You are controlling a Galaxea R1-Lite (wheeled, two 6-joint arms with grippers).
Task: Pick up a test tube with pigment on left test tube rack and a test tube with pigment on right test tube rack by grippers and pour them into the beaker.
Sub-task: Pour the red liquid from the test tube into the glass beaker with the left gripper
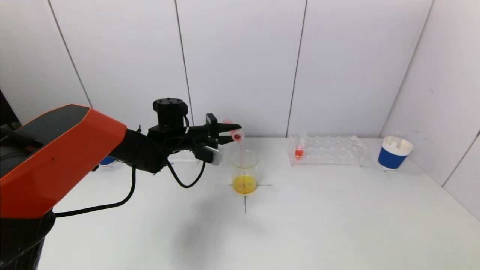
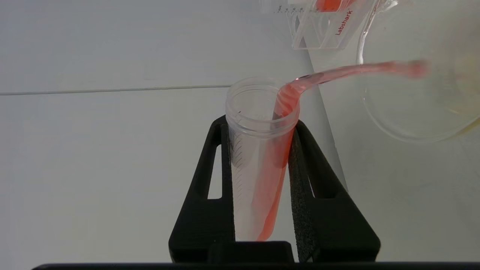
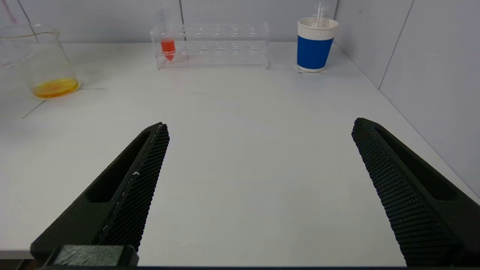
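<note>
My left gripper (image 1: 233,135) is shut on a clear test tube (image 2: 258,165), tilted with its mouth (image 1: 237,136) over the beaker (image 1: 245,172). A red stream (image 2: 356,71) runs from the tube into the beaker, which holds yellow-orange liquid (image 1: 244,184). The right rack (image 1: 326,150) holds one tube of red pigment (image 1: 299,150); it also shows in the right wrist view (image 3: 167,48). The left rack (image 1: 183,156) is mostly hidden behind my left arm. My right gripper (image 3: 258,127) is open and empty over the near table, outside the head view.
A blue and white paper cup (image 1: 394,153) stands at the far right, beside the wall. Another blue object (image 1: 107,161) peeks out behind my left arm. Black cross lines (image 1: 245,198) mark the table under the beaker. White wall panels close the back and right.
</note>
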